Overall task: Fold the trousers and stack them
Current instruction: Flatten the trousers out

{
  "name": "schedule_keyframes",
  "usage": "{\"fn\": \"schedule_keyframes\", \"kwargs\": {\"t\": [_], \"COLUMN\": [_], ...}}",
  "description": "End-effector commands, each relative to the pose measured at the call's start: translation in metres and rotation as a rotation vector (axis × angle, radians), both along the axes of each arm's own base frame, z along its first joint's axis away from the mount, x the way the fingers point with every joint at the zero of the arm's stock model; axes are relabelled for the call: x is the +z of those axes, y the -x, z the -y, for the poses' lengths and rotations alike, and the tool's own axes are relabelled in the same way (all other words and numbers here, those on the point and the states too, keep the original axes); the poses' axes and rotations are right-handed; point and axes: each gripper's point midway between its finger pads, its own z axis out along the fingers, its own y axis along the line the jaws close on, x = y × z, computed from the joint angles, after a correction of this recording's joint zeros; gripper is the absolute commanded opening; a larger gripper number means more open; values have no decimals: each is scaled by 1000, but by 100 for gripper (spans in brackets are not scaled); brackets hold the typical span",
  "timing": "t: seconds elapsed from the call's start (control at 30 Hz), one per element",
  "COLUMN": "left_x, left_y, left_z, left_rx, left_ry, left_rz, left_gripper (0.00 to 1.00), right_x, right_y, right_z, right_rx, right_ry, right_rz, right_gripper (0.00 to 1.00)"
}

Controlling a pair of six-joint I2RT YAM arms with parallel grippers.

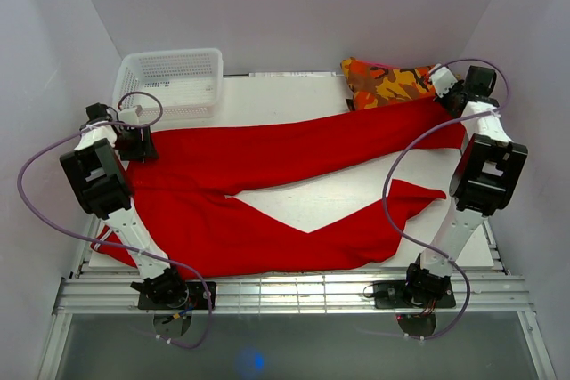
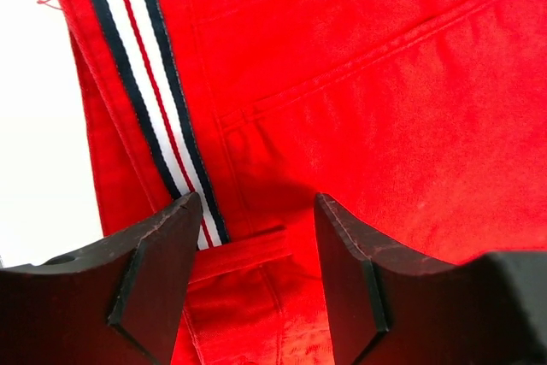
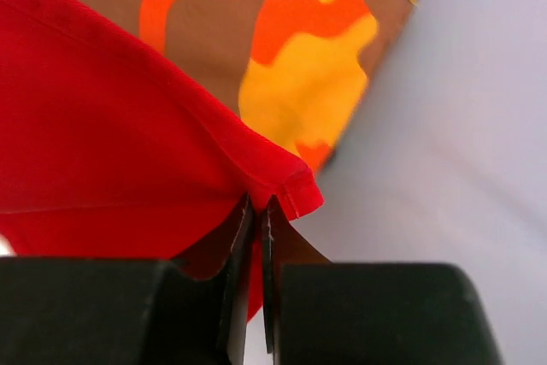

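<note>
Top external view: the trousers (image 1: 267, 144) are spread across the table (image 1: 321, 198), with the legs splayed rightward. One leg's hem corner is pinched by the clenched right gripper (image 3: 259, 211), beside the camouflage garment (image 1: 385, 83). The left gripper (image 2: 256, 211) is seen released, jaws parted, over the striped waistband (image 2: 145, 66).

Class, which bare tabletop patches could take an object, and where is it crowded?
Free: the table wedge between the trousers' legs; the strip between basket and camouflage garment. Crowded: far right corner, where right fingers pinch the hem.
</note>
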Motion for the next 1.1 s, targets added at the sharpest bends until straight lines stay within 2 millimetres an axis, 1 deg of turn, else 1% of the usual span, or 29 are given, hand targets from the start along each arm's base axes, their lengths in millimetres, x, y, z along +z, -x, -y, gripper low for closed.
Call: {"fn": "schedule_keyframes", "kwargs": {"t": [0.0,0.07,0.1,0.13,0.17,0.2,0.23,0.27,0.3,0.33,0.37,0.4,0.43,0.47,0.5,0.53,0.57,0.6,0.63,0.67,0.7,0.73,0.77,0.8,0.87,0.9,0.97,1.0,1.07], "left_x": [-24,-17,-13,-8,3,10,20,39,50,63,79,101,115,126,149,155,147,165,164,147,146,155,156,135,142,131,123,121,111], "left_y": [21,15,13,11,9,7,4,3,2,0,1,2,4,14,20,26,42,57,73,98,114,144,151,186,203,236,254,279,291], "left_z": [2,8,9,12,16,19,21,30,33,37,50,58,70,87,105,133,154,176,219,245,267,313,335,367,404,429,455,473,498], "left_rx": [13,-2,-9,-15,-27,-40,-53,-84,-103,-130,-175,-220,-304,-368,-445,-539,-629,-710,-867,-942,-1020,-1182,-1231,-1348,-1411,-1513,-1588,-1667,-1712], "left_ry": [9,23,25,30,51,60,65,96,102,102,156,166,170,206,214,208,204,173,169,196,197,190,178,175,166,190,190,216,224], "left_rz": [-111,-91,-84,-75,-50,-33,-7,37,66,101,138,191,237,246,308,324,314,366,387,360,372,419,464,422,521,507,516,509,516], "left_gripper": [69,75,77,80,84,86,87,90,92,93,93,95,95,95,95,94,94,92,91,90,89,88,87,85,83,83,83,83,83], "right_x": [0,-8,-11,-4,-8,-5,17,11,15,37,31,30,42,38,26,20,12,8,-9,-16,-24,-34,-39,-47,-60,-67,-78,-82,-93], "right_y": [-17,-18,-14,-10,1,8,17,37,49,62,88,106,122,137,171,186,201,213,228,235,240,247,249,252,259,261,266,268,273], "right_z": [15,4,1,-1,-4,-6,-9,-17,-21,-27,-38,-47,-57,-66,-82,-89,-96,-102,-108,-112,-118,-123,-127,-135,-145,-152,-159,-163,-165], "right_rx": [-80,-67,-66,-62,-58,-50,-16,14,44,112,153,197,277,318,362,424,449,469,471,473,475,467,460,448,427,410,395,385,374], "right_ry": [36,21,13,7,-8,-13,-17,-47,-61,-68,-111,-132,-127,-137,-188,-179,-199,-216,-254,-274,-311,-349,-381,-447,-522,-579,-621,-647,-653], "right_rz": [15,-32,-54,-58,-92,-98,-71,-132,-150,-126,-206,-238,-234,-272,-363,-402,-445,-468,-517,-537,-556,-586,-598,-619,-654,-671,-688,-700,-716], "right_gripper": [8,19,39,55,68,80,91,90,90,90,90,90,90,90,90,91,92,94,94,95,96,97,98,100,100,95,93,91,84]}}
